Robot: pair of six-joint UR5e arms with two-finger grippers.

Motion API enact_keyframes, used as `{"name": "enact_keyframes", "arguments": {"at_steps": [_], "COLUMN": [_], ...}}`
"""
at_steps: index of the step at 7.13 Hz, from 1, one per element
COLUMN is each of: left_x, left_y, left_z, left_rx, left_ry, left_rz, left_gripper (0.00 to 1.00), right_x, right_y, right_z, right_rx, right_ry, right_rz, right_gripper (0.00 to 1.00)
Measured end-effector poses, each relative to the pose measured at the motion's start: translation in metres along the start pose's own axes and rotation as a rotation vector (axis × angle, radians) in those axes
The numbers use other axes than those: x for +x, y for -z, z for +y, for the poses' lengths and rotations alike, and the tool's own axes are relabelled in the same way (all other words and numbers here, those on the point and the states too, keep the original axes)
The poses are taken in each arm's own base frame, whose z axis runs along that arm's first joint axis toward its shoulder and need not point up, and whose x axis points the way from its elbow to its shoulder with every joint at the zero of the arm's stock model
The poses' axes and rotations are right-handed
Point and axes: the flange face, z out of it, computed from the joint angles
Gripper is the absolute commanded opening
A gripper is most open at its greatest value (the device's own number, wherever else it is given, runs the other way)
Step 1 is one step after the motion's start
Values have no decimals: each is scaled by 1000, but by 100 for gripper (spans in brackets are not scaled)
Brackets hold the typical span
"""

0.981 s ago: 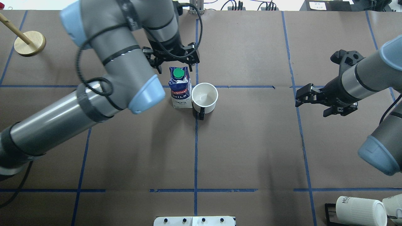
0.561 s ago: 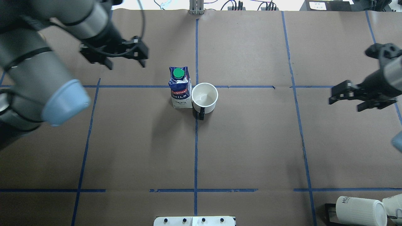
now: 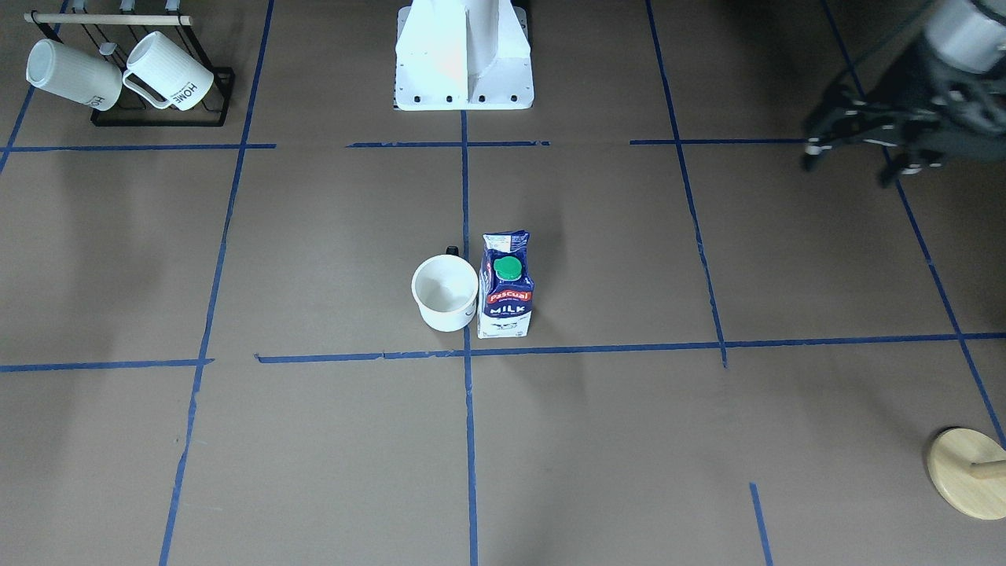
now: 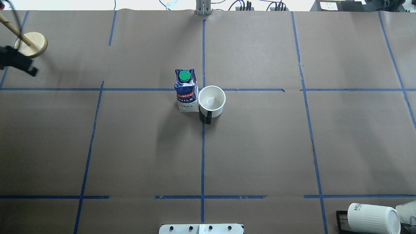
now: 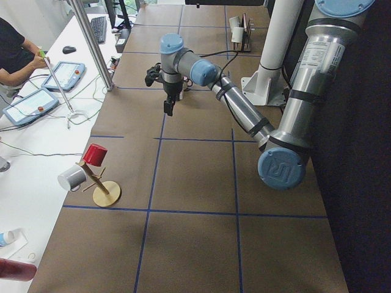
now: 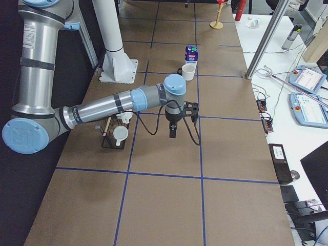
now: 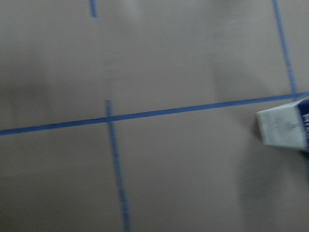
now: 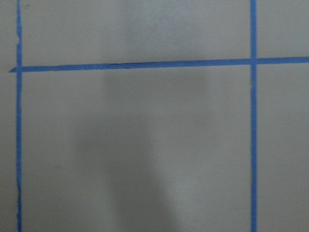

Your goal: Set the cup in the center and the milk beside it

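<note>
The white cup (image 4: 212, 101) with a dark handle stands upright at the center (image 4: 203, 85), where the blue tape lines cross. The blue and white milk carton (image 4: 186, 92) with a green cap stands upright right beside it, on its left in the overhead view. Both also show in the front view: the cup (image 3: 445, 292) and the milk (image 3: 505, 284). My left gripper (image 3: 853, 157) is open and empty, far from both, near the table's left end. A corner of the milk (image 7: 285, 126) shows in the left wrist view. My right gripper (image 6: 173, 134) hangs over bare table far from the cup; it is open and empty.
A black rack with ribbed "HOME" mugs (image 3: 118, 71) stands at the robot's near right corner. A wooden peg stand (image 4: 31, 44) stands at the far left. The robot's white base (image 3: 464, 55) is at the near middle edge.
Both arms have pulled away from the middle. The left gripper moved from behind the milk to the far left edge. The right gripper moved out of the overhead view. Cup and milk have not moved.
</note>
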Motion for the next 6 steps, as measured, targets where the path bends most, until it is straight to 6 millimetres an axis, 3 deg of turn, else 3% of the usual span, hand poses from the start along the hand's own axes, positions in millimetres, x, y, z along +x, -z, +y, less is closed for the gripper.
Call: {"name": "enact_keyframes", "arguments": {"at_steps": [2,3,4,6], "left_x": [-128,-177,-202,-218], "left_y": [-7,-13,-18,-28], "left_z": [30,44,55,73], "left_rx": [-50,-77,-94,-115], "left_ry": [-102,-127,-124,-71], "left_rz": [-56,-62,-57,-32], "left_gripper": [100,100,100,100], "right_x": [72,94,102,103], "right_y": [22,30,37,42], "right_z": [6,11,13,15], "right_rx": [-3,2,5,10], "right_ry": [66,77,77,77], "right_rz": [15,15,14,14], "right_gripper": [100,100,100,100]}}
